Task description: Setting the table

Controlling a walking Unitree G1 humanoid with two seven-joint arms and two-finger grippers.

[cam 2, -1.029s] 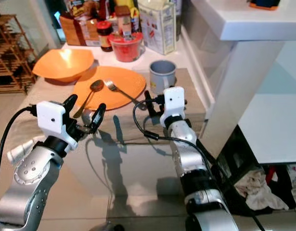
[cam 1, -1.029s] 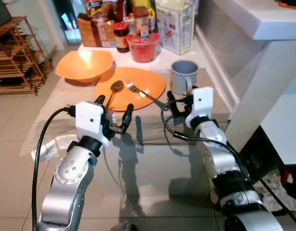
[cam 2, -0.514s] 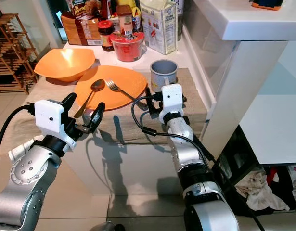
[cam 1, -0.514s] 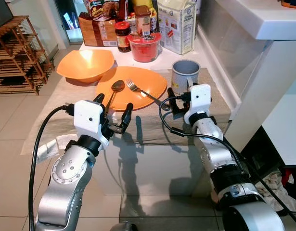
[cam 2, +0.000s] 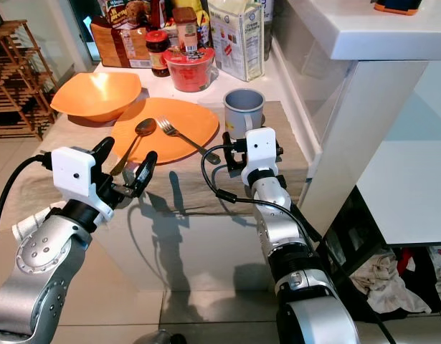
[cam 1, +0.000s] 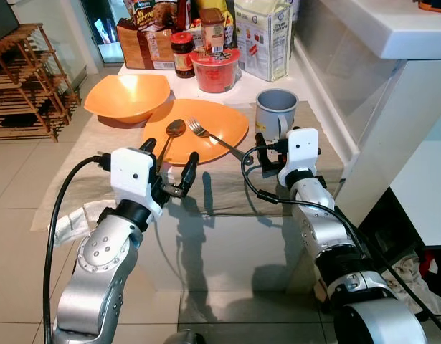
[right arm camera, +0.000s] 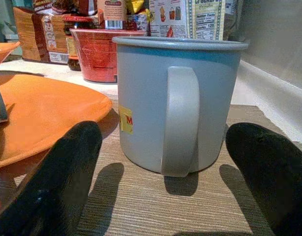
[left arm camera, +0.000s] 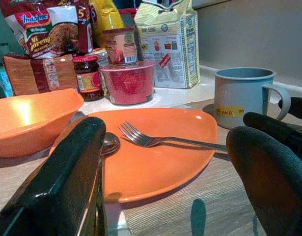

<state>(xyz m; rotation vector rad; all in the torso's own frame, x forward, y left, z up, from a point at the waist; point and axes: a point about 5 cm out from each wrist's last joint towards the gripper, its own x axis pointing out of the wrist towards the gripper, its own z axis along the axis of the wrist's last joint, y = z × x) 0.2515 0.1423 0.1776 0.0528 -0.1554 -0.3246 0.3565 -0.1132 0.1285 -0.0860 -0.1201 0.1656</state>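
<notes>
Orange bowl (cam 1: 127, 95) far left on table (cam 1: 227, 190) | left gripper (cam 1: 170, 166) fingers apart before plate (cam 1: 206, 129), spoon (cam 1: 170, 133), fork (cam 1: 213, 136) | right gripper (right arm camera: 160, 162) fingers apart facing grey mug (right arm camera: 178, 101) handle | risk: off-centre closing could tip mug.

The table is seen from above by both head eyes, angled forward and down. The grey mug (right arm camera: 178, 103) is viewed close-up at tabletop level by the right wrist camera, while the orange plate (left arm camera: 155, 152) and that same mug are caught low by the left wrist camera.
</notes>
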